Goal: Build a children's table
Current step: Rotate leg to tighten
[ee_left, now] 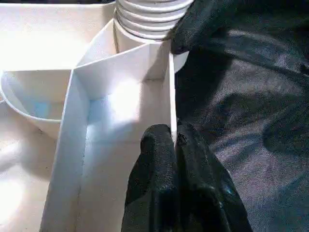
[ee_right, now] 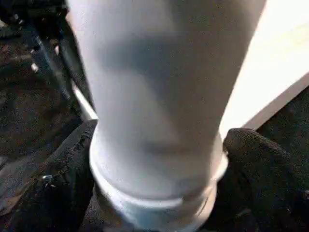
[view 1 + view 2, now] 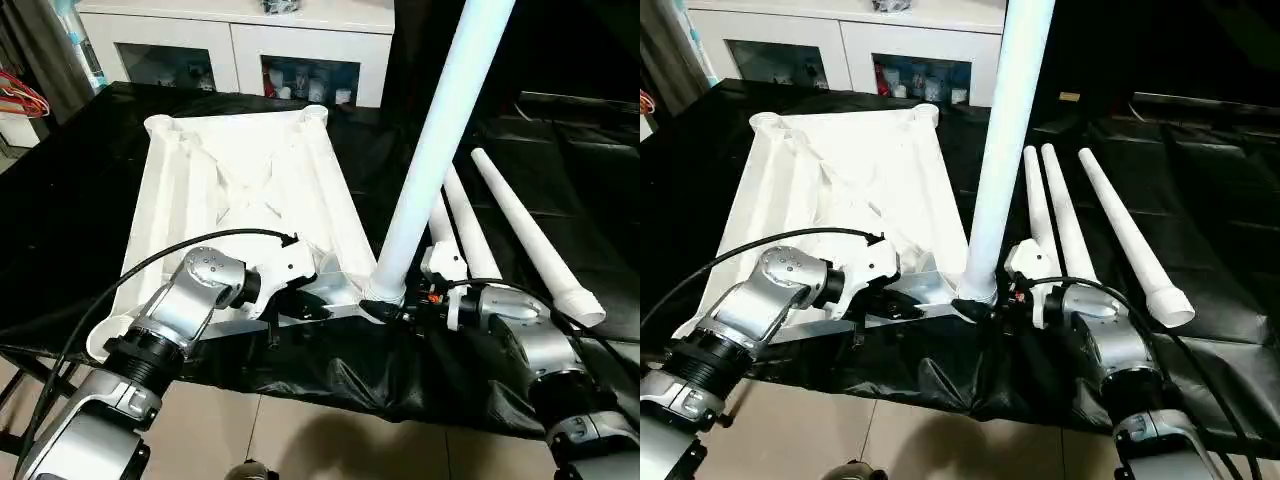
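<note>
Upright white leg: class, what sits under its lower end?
The upright leg, gripped by the right gripper, meets the tabletop at its near corner socket; the socket's inside is covered.

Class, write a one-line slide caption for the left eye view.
Right gripper holds a leg upright in the upturned tabletop's near corner socket; left gripper steadies the rim.

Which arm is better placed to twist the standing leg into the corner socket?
The right. Its end effector already grips the upright leg near its base at the socket, while the left end effector pinches the tabletop rim, steadying it.
</note>
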Controlling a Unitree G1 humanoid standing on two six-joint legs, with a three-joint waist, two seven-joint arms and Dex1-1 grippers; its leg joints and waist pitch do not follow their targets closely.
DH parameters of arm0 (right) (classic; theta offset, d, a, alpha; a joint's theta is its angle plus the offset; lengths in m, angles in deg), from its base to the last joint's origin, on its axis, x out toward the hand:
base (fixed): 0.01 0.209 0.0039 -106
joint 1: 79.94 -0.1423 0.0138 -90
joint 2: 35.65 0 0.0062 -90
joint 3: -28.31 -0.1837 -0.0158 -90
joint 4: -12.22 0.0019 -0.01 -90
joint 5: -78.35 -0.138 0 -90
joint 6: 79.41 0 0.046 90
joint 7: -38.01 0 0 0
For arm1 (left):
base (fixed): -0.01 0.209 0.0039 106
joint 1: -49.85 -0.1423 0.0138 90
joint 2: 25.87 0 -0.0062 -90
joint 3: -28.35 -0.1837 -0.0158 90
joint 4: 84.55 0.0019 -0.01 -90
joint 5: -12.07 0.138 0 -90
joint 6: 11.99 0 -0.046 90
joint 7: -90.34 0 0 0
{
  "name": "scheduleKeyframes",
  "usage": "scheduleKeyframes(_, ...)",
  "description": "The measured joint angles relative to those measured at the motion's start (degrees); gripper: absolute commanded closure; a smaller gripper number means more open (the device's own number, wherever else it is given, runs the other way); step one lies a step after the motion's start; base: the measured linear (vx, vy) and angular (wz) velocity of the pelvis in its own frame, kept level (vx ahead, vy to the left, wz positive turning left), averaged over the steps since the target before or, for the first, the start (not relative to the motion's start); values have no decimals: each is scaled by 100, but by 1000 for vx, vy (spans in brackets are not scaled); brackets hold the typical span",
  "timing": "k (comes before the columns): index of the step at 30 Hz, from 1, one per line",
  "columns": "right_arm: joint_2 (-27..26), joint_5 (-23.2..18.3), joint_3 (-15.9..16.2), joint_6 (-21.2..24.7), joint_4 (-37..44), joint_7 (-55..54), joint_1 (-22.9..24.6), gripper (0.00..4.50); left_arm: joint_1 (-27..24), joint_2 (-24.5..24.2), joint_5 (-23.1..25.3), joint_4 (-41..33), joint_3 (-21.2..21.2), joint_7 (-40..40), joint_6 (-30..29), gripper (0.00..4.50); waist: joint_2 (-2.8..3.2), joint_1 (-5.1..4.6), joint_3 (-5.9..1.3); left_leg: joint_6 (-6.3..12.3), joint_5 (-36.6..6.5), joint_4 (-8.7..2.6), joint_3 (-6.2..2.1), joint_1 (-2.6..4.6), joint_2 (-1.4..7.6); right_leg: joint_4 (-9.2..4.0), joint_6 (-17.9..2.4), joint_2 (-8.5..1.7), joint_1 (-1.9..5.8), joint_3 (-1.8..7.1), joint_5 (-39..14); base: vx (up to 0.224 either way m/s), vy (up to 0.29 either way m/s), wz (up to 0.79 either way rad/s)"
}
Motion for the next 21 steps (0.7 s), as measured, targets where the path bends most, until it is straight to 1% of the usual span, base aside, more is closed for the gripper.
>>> scheduleKeyframes(9,-158,-12,-34,-36,0,-186,-2,21,5,40,0,0,-31,-1,3,450,0,80,0,1,0,3,0,0,0,5,0,0,0,0,0,0,0,0)
scheduleKeyframes(14,-157,-11,-33,-36,0,-174,-2,21,5,38,0,0,-32,-2,4,450,0,82,0,1,0,12,0,0,1,12,0,-1,0,0,0,0,0,0)
scheduleKeyframes(15,-157,-12,-33,-29,0,-167,-2,36,5,37,0,0,-33,-4,4,450,0,82,0,1,0,14,0,0,1,15,0,-1,-1,0,0,0,0,0)
scheduleKeyframes(16,-157,-15,-33,-18,0,-160,-3,36,5,36,0,0,-34,-5,4,450,0,82,0,0,0,15,0,0,2,16,0,-1,-1,0,0,0,0,0)
scheduleKeyframes(17,-157,-30,-33,7,0,-126,-3,47,5,35,0,0,-35,-5,4,450,0,82,0,0,0,17,0,0,2,17,0,-1,-1,0,0,0,0,0)
scheduleKeyframes(18,-156,-58,-34,56,0,-77,-5,64,5,34,0,2,-37,-5,4,450,0,81,0,0,0,19,0,1,2,19,0,-1,-1,0,0,0,0,0)
scheduleKeyframes(20,-156,-71,-33,86,0,-40,-11,73,5,35,0,7,-38,-5,5,450,0,81,0,-1,0,22,0,1,3,21,0,-1,-1,0,0,0,0,0)
scheduleKeyframes(21,-156,-76,-30,93,0,-24,-11,91,5,35,0,9,-37,-5,9,450,0,81,0,-1,0,23,0,1,3,22,0,-1,0,0,0,0,0,0)
